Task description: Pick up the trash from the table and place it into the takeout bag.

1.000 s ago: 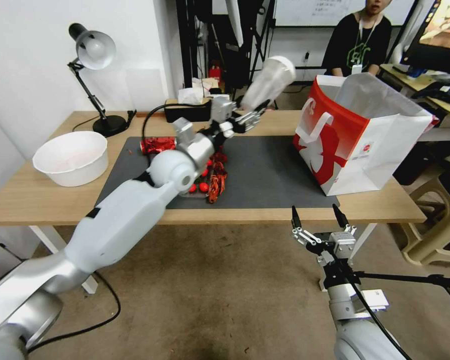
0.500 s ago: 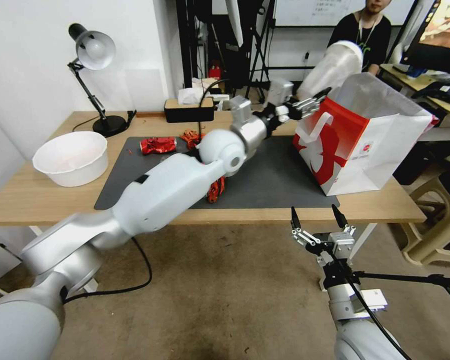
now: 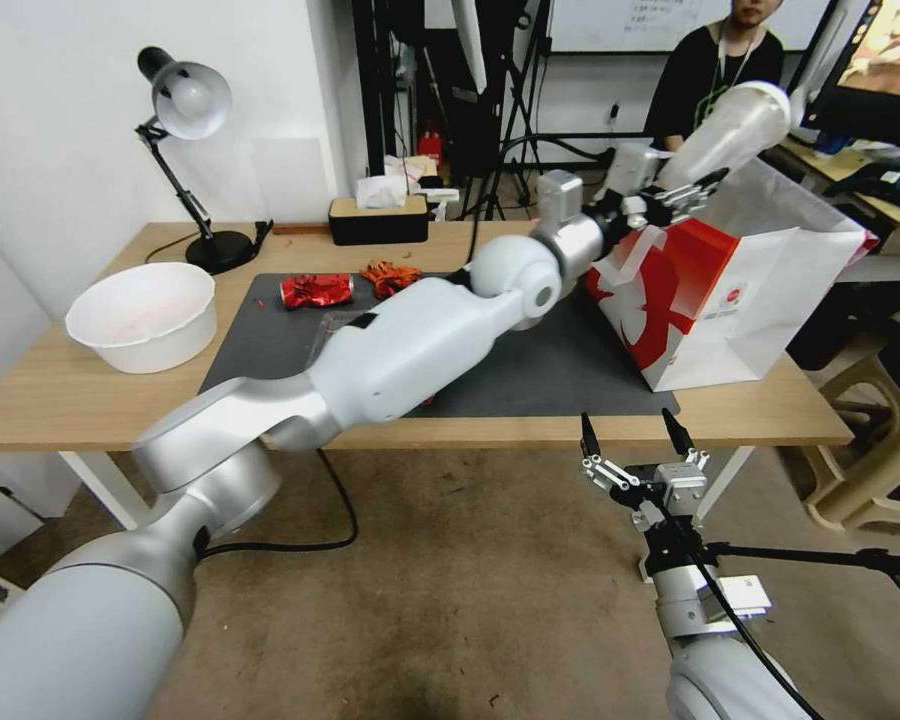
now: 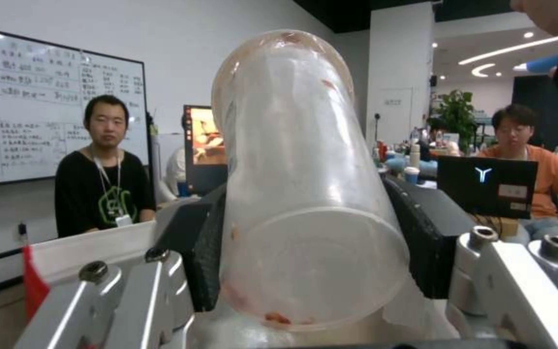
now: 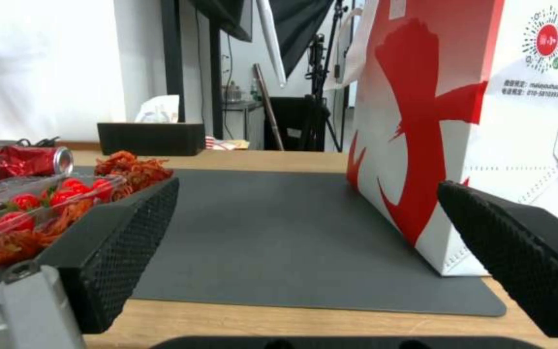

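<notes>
My left gripper (image 3: 692, 185) is shut on a clear plastic cup (image 3: 732, 130), held tilted in the air over the near rim of the red-and-white takeout bag (image 3: 715, 285). In the left wrist view the cup (image 4: 305, 194) sits squeezed between the two black pads (image 4: 421, 237). A crushed red can (image 3: 315, 290) lies on the dark mat of the table (image 3: 80, 400), and shows again in the right wrist view (image 5: 17, 162). My right gripper (image 3: 638, 432) is held open in front of the table's front edge, facing the bag (image 5: 460, 126).
A large white basin (image 3: 142, 315) stands at the table's left end beside a desk lamp (image 3: 185, 150). A clear tray of red tomatoes (image 5: 27, 203) and reddish scraps (image 3: 388, 277) lie on the mat. A black tissue box (image 3: 378, 220) sits at the back edge.
My left arm has swung right and upward with the clear cup, from above the mat's middle to over the bag's opening. The right arm has stayed put.
</notes>
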Robot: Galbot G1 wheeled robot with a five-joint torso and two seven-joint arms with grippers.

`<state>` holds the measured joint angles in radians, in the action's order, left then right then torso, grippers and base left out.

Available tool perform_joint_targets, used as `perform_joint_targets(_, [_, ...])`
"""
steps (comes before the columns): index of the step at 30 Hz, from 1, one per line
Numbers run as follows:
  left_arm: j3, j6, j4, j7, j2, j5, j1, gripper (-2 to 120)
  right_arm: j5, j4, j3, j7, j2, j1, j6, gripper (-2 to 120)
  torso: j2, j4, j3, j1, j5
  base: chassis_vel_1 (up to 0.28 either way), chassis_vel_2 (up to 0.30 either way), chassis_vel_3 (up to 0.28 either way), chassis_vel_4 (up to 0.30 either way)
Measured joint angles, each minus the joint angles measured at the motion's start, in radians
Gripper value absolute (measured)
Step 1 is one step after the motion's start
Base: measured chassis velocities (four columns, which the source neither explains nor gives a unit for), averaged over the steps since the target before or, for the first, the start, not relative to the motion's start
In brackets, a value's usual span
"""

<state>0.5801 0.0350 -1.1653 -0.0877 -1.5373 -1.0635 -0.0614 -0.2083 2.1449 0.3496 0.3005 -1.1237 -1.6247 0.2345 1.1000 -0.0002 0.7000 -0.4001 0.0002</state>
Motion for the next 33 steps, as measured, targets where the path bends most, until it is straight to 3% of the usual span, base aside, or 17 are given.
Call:
perform_joint_targets(10, [0.039,0.015,0.068,-0.019,-0.069,-0.001,-0.008,54,0.003,-0.004,-0.001,-0.001,-0.009,-0.002,0.005,100,0.0,-0.0001,0.0,0.0,-0.0002,0.0,0.0,0.0,0.0])
perform_joint_targets(17, [0.054,0.024,0.093,-0.03,-0.074,-0.001,-0.011,54,0.007,-0.005,-0.002,-0.002,-0.013,-0.005,0.009,100,0.0,0.0003,0.0,0.0,-0.0003,0.0,0.0,0.0,0.0])
perform_joint_targets(29, [0.036,0.028,0.099,-0.029,-0.072,0.003,-0.012,97,0.008,-0.007,-0.003,-0.003,-0.014,-0.005,0.01,100,0.0,0.0001,0.0,0.0,-0.0002,0.0,0.0,0.0,0.0])
perform_joint_targets(33, [-0.002,0.034,0.089,-0.018,-0.067,0.006,-0.011,100,0.008,-0.005,0.0,-0.003,-0.012,-0.007,0.01,100,0.0,-0.0001,0.0,0.0,-0.0002,0.0,0.0,0.0,0.0])
